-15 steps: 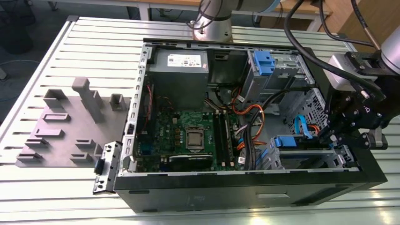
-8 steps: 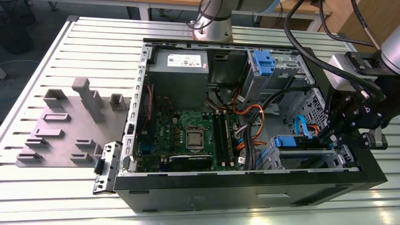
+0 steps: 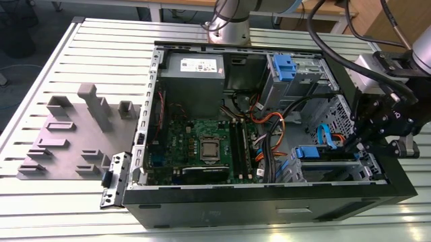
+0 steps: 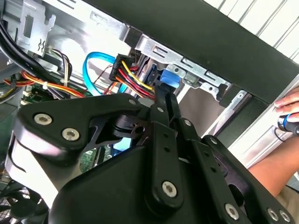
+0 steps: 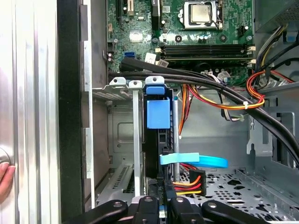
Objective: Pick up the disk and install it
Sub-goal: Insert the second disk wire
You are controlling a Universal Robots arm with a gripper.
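Gripper (image 5: 161, 207) is seen at the upper rim of the case, fingers (image 5: 150, 210) drawn close together at the rear edge of the disk (image 5: 159, 135); whether they clamp it cannot be told. The disk sits on edge in the drive cage (image 5: 122, 140), blue carrier tab facing out. One blue data cable (image 5: 194, 160) and one power plug (image 5: 191, 181) are seen at its rear end. A person's fingers (image 5: 4, 176) rest outside the case wall. Farther in: one motherboard (image 3: 202, 146), one CPU (image 5: 202, 13). In the exterior view, two blue carriers are counted: disk (image 3: 308, 152) near the gripper (image 3: 367, 146), another (image 3: 284, 68) in the far bay. Arm (image 3: 397, 65) is angled down from the exterior view's right.
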